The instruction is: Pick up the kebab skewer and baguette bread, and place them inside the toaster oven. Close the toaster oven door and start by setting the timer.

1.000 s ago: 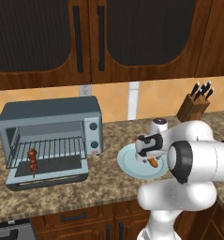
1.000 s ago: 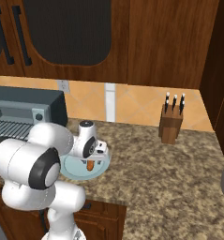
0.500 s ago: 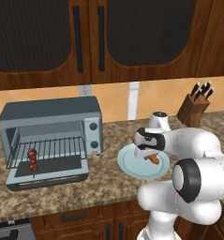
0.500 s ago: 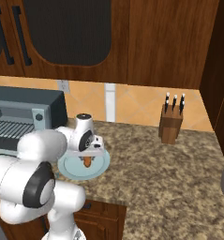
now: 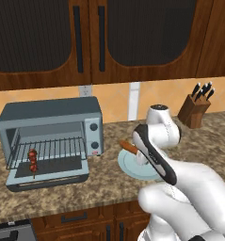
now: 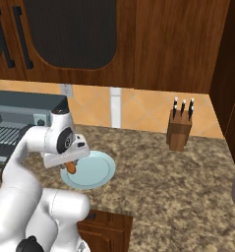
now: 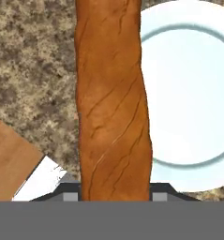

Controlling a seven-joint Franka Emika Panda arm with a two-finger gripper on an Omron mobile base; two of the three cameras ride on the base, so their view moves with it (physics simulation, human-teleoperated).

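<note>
My gripper [image 7: 114,194] is shut on the baguette bread [image 7: 112,103], a long orange-brown loaf that runs up the hand view between the fingertips [image 7: 71,193]. The loaf hangs over the left rim of the pale plate [image 7: 188,93]. In the left base view one end of the baguette bread [image 5: 129,148] sticks out left of the hand, above the plate [image 5: 137,170]. The right base view has the gripper [image 6: 70,160] with the baguette bread [image 6: 71,168] under it. The kebab skewer [image 5: 33,161] lies on the rack of the toaster oven [image 5: 52,117]. The toaster oven door [image 5: 48,180] is folded down open.
A wooden knife block [image 5: 195,109] stands at the back right of the granite counter [image 6: 153,172]. Dark wood cabinets hang above. The toaster oven [image 6: 20,106] has its knob panel on its right side, facing the plate [image 6: 97,172].
The hand has risen off the plate with the baguette bread in it and shifted left toward the toaster oven. The arm's elbow has swung forward and lower.
</note>
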